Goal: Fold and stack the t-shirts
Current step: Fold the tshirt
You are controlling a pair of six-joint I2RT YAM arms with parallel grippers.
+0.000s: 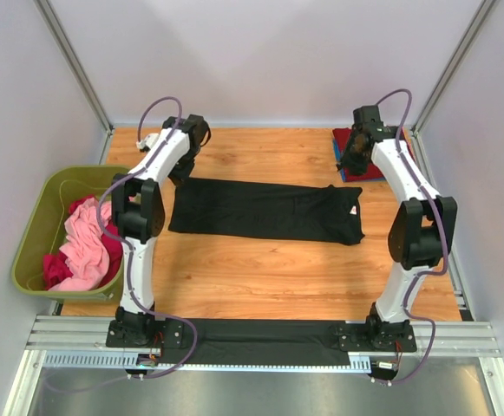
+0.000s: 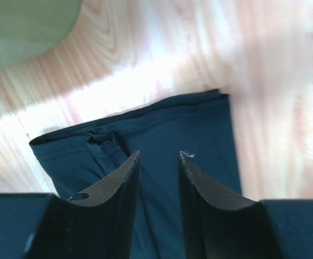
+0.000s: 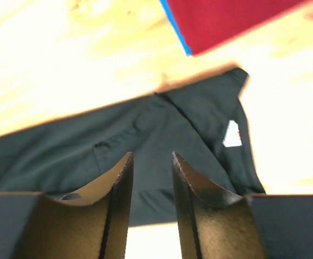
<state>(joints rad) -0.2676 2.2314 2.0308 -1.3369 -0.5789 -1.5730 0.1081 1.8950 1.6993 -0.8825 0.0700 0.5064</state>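
Note:
A black t-shirt (image 1: 265,211), folded into a long strip, lies flat across the middle of the wooden table, its white neck label (image 3: 232,135) at the right end. My left gripper (image 1: 180,176) hovers over the strip's left end (image 2: 161,124); its jaws stand apart with nothing between them (image 2: 159,155). Over the collar end hangs my right gripper (image 1: 353,163), open and empty too (image 3: 152,155). A folded dark red t-shirt (image 1: 349,139) lies on a blue one at the back right; in the right wrist view the red shirt (image 3: 226,16) shows a blue edge.
An olive-green bin (image 1: 39,217) stands on the table at its left edge, holding crumpled pink (image 1: 87,243) and magenta shirts. A black mat (image 1: 260,340) lies between the arm bases at the near edge. White walls and metal posts enclose the table.

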